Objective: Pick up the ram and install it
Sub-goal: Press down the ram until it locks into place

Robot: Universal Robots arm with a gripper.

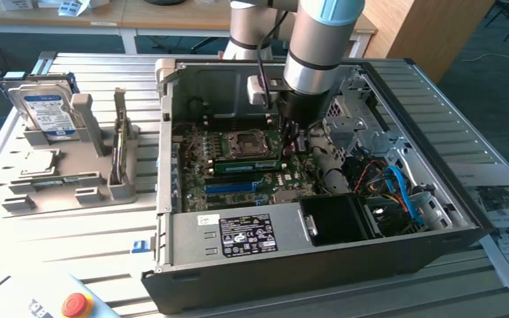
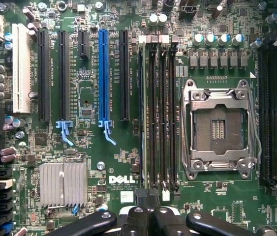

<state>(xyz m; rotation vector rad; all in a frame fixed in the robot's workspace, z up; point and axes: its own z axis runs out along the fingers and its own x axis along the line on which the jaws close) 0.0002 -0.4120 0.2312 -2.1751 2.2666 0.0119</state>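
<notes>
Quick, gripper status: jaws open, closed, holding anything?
Gripper: jaws closed, poised over the motherboard inside the computer case; they hold nothing.

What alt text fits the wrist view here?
Looking straight down on a green Dell motherboard: shut gripper fingers hang over the black memory slots, beside an empty processor socket, a blue expansion slot and a silver heatsink.

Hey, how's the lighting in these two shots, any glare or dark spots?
Exterior view: daylight washes out the ribbed table, while the case's front wall sits in shadow. Wrist view: the motherboard is evenly lit, with slight sheen on the processor socket's metal frame.
</notes>
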